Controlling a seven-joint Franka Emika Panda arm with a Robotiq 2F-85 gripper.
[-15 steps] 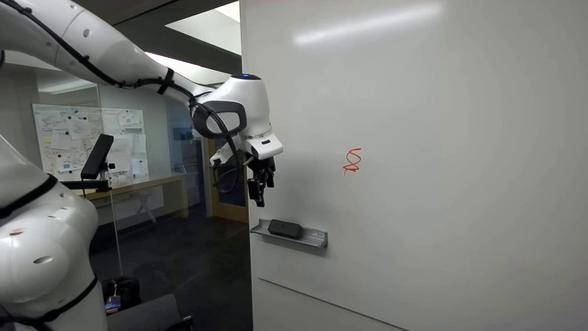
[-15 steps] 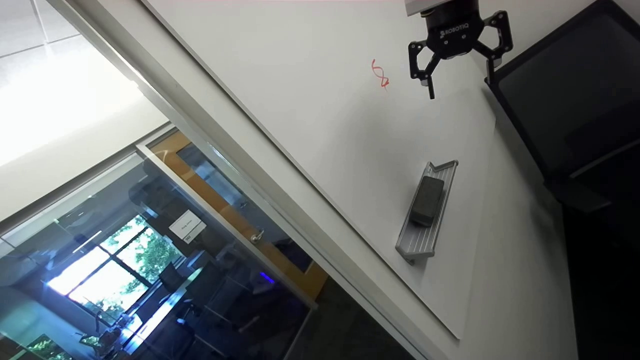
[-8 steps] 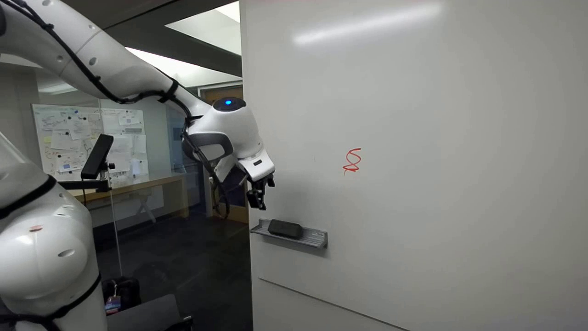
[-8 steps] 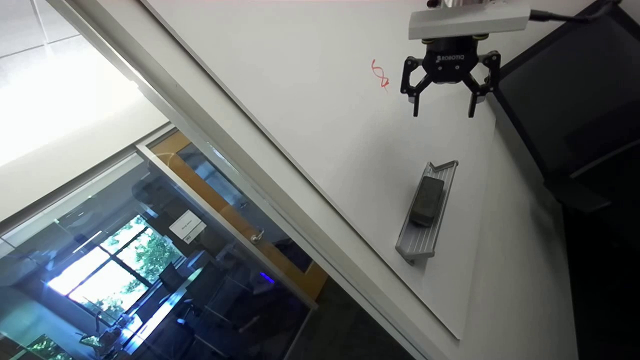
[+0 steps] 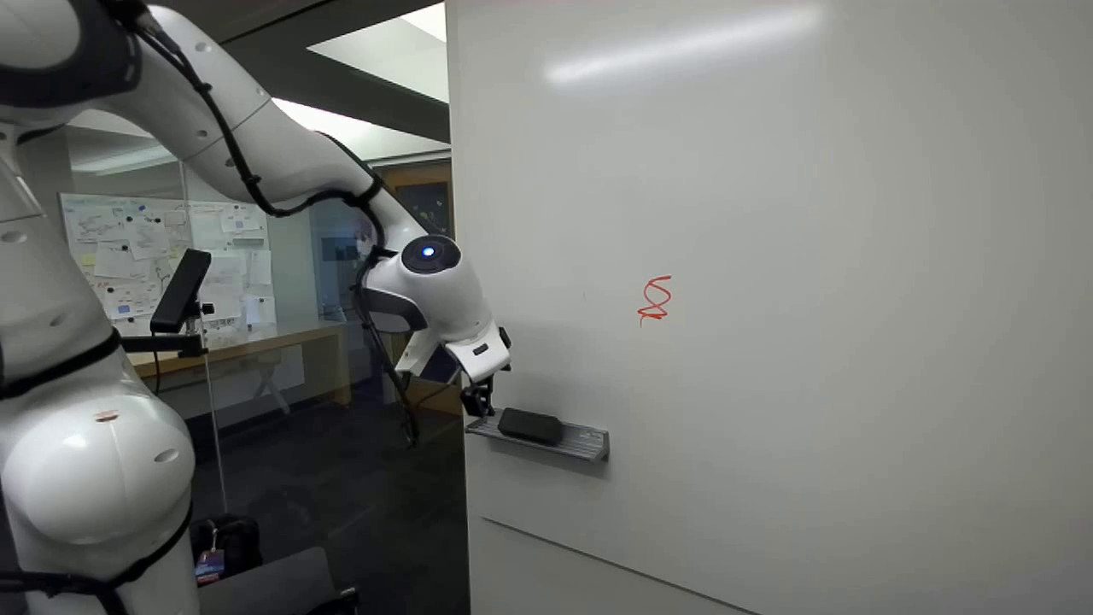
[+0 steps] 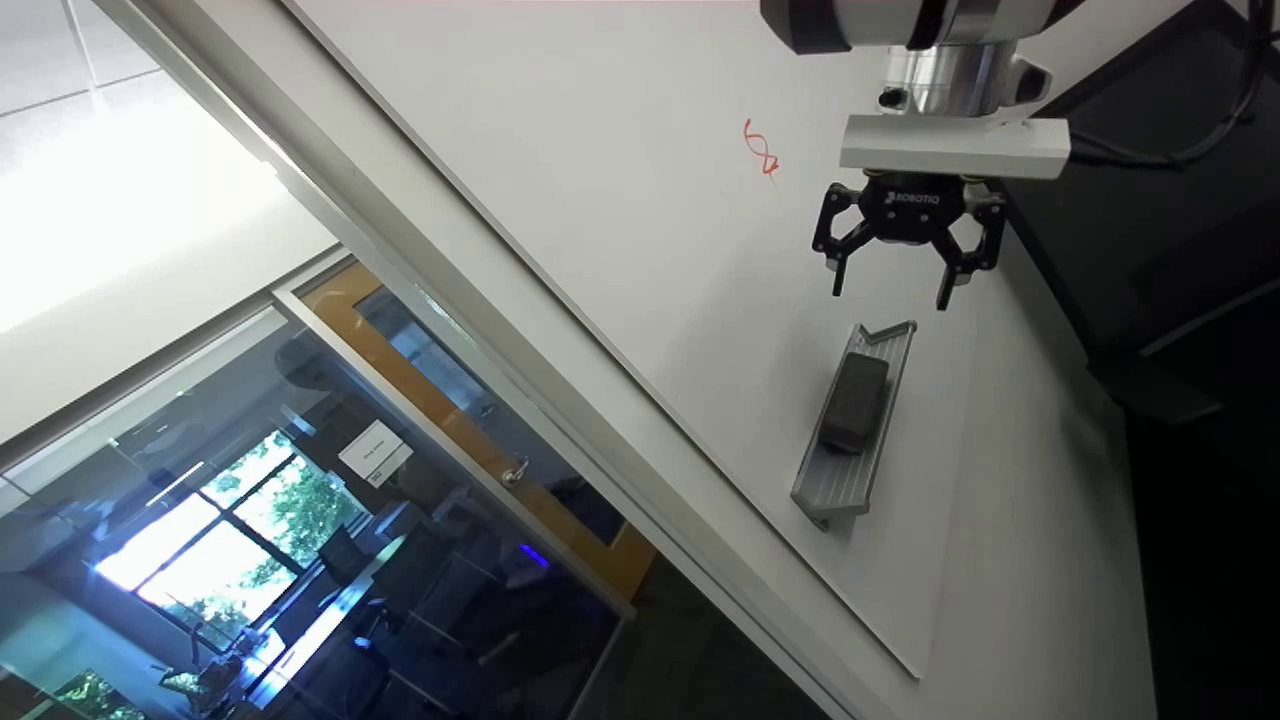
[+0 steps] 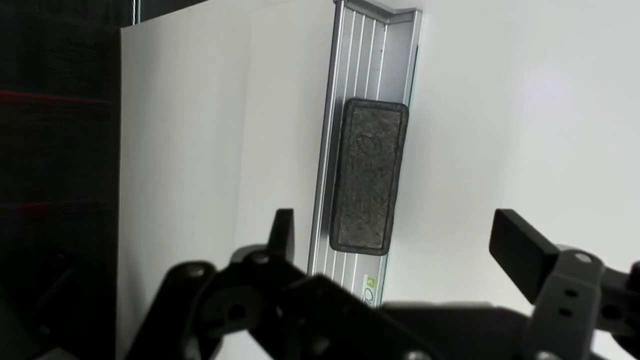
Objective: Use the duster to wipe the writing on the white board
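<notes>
Nearest in the wrist view, the gripper (image 7: 394, 215) is spread wide with nothing held; its 9 o'clock finger (image 7: 283, 232) is seen just outside the front rim of the tray (image 7: 370, 70), and its 3 o'clock finger (image 7: 522, 252) against the white board (image 7: 465, 150). Beyond them the duster (image 7: 370, 177) is laid lengthwise on the tray, at 11 o'clock from the middle of the gap and nearer the 9 o'clock finger, so the grip appears to be lined up off-centre. If a descent were made on this line, the rim could be caught by that finger, or the board struck by the opposite one, since little room seems to be left behind the duster. If the fingers were drawn together unevenly, the duster could be dragged or tipped off the shallow tray. Were it taken near its 6 o'clock end, it would probably be twisted once pressed. Farthest off, in an exterior view, the red writing (image 5: 655, 299) is seen whole, between 1 and 2 o'clock from the duster; with a skewed hold, it might be only partly wiped.
</notes>
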